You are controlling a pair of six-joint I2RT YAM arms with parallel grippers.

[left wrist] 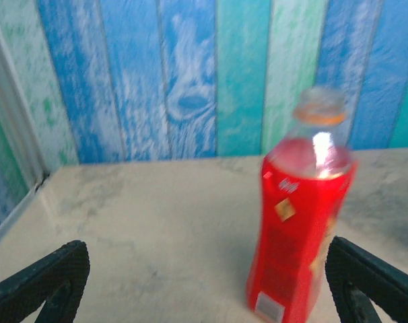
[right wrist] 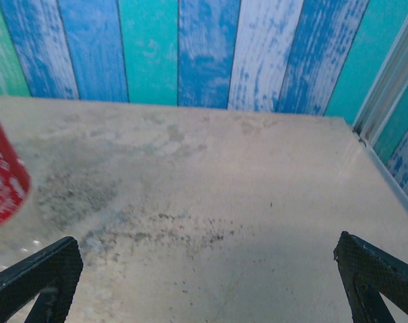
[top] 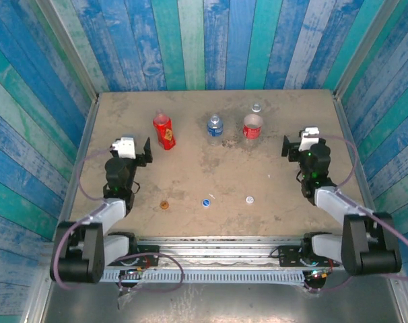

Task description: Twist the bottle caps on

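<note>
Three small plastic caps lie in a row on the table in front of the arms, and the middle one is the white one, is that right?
Not quite. The top external view shows the small round blue plastic cap in the middle. The small round white plastic cap lies at the right end and the small round orange-brown plastic cap at the left. They do lie in a row on the table.

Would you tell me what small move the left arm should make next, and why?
Probably ease the left end effector forward and slightly right, centring the red bottle between its open fingers: the bottle stands upright just ahead, nearer the right one, and its likely orange-brown cap lies loose on the table.
</note>
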